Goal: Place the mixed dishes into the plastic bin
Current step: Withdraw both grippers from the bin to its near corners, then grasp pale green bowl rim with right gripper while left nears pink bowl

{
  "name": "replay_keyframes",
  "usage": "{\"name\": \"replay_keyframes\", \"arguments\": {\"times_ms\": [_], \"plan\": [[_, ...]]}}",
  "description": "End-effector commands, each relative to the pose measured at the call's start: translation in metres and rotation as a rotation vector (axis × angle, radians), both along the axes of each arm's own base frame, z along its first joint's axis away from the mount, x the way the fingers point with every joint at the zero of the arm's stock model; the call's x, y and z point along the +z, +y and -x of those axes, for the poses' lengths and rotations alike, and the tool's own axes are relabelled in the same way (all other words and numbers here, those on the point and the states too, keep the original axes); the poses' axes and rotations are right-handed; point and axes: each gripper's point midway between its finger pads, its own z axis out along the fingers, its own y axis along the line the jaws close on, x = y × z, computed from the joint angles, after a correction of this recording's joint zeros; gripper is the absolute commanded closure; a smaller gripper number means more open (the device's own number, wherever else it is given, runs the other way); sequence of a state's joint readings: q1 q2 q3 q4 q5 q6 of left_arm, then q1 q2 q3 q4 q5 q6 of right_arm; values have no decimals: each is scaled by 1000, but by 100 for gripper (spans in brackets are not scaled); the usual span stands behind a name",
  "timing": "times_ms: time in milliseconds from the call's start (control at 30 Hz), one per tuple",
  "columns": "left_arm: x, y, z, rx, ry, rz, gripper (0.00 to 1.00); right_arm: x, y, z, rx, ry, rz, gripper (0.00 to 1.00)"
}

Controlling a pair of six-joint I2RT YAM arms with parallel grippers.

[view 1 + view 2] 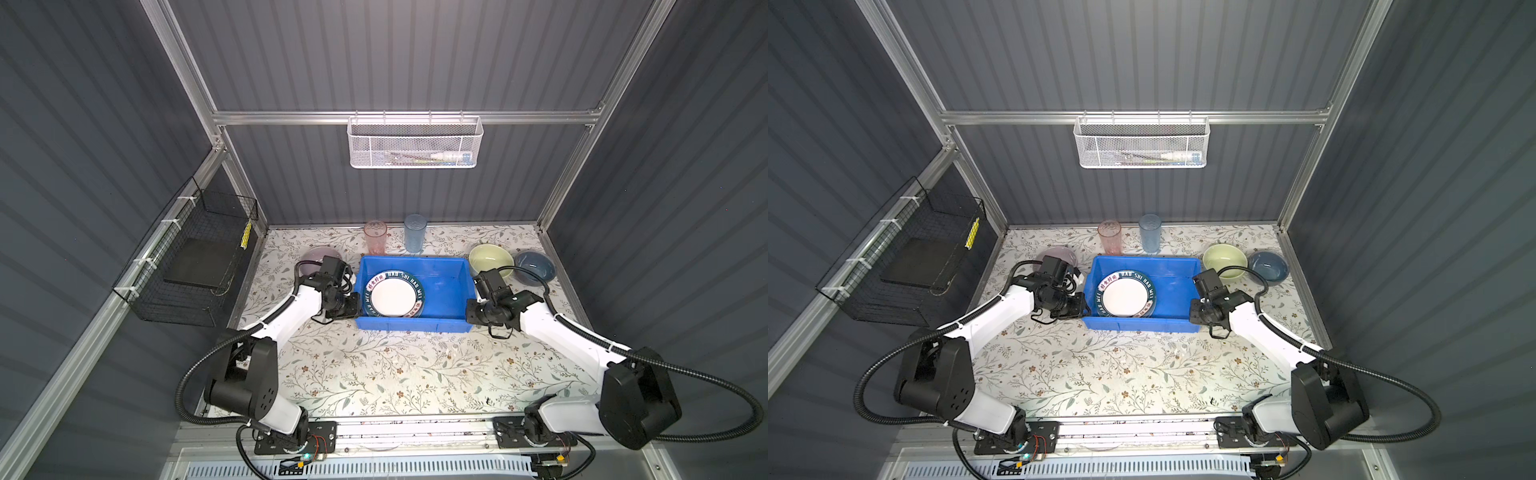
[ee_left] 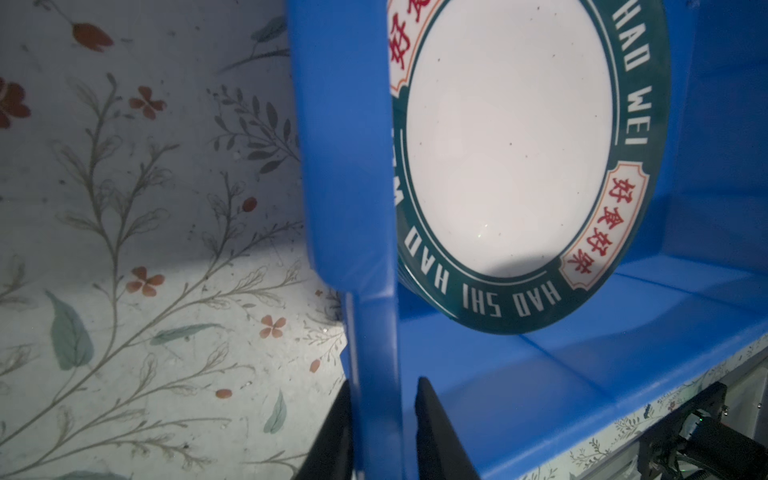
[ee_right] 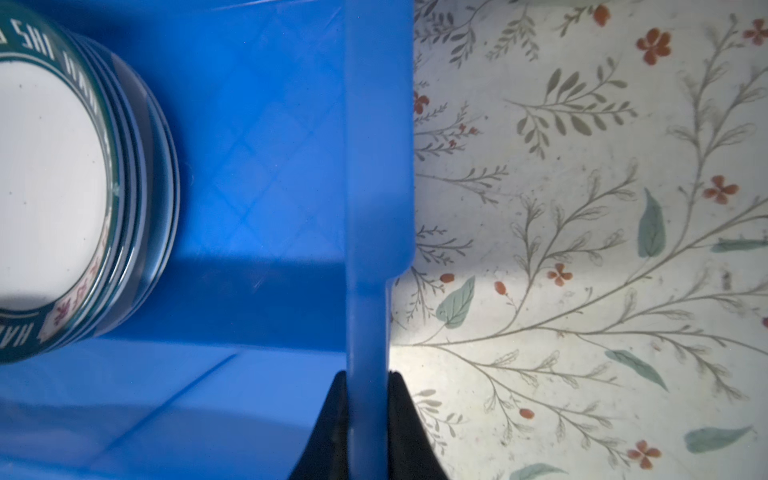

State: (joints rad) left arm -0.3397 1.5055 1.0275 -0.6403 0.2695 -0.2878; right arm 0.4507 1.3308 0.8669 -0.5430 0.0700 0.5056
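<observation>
you have the plastic bin (image 1: 446, 291) on the tabletop (image 1: 374, 374), toward its far edge and about midway between its left and right edges. it is a bright blue, shallow, rectangular tub with a rolled rim. the right wrist view shows a faint diamond pattern on its floor.

a stack of plates lies flat in the bin's left half. the top plate (image 1: 394, 298) has a white centre and a dark green rim, with white letters "hao shi hao wei" and red characters in cream panels. in the right wrist view you can see more plate edges (image 3: 141, 166) under it, but their patterns cannot be told. the right half shows only blue floor.

your right tool (image 3: 368, 374) is clamped on the bin's right wall, 1 finger inside and 1 outside, both pressed against the plastic. your left tool (image 2: 384, 382) straddles the left wall the same way. a thin strip of blue shows beside its inner finger (image 2: 436, 428), so i cannot tell whether it has the wall pinched.

5 dishes stand on the tabletop outside the bin, all near the far edge:
- the pink tumbler (image 1: 375, 237) and blue tumbler (image 1: 414, 233) are upright just behind the bin's far wall.
- the lilac bowl (image 1: 318, 257) is toward the far left corner, partly hidden by the left arm.
- the pale-green bowl (image 1: 491, 258) and dark-blue bowl (image 1: 535, 266) sit side by side toward the far right corner.
</observation>
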Motion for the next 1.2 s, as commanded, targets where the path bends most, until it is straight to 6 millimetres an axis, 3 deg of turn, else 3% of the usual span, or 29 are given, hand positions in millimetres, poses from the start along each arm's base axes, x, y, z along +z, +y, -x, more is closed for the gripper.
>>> {"name": "replay_keyframes", "arguments": {"times_ms": [0, 133, 333, 467, 533, 700, 767, 1033, 1167], "plan": [[-5, 2, 39, 7, 93, -16, 76, -2, 8, 27, 48, 63, -14, 86], [-4, 8, 73, 22, 87, -113, 76, -4, 14, 55, 74, 95, 1, 85], [-6, 14, 113, 55, 119, -77, 76, -13, 8, 86, 55, 131, 19, 84], [3, 11, 114, 45, 90, -44, 68, -17, 2, 90, 31, 132, 20, 77], [5, 13, 113, 36, 88, -65, 65, -5, 3, 87, 30, 91, -4, 66], [31, 21, 99, 41, -3, -112, 50, 33, 1, 71, 43, -22, 2, 37], [48, 22, 91, 23, -71, -120, 41, 52, -7, 62, 24, -86, 20, 30], [101, 30, 46, -1, -341, -178, 13, 97, -45, 3, -136, -265, -63, 20], [108, 37, 17, -3, -388, -204, 10, 94, -74, -37, -259, -263, -120, 20]]}}
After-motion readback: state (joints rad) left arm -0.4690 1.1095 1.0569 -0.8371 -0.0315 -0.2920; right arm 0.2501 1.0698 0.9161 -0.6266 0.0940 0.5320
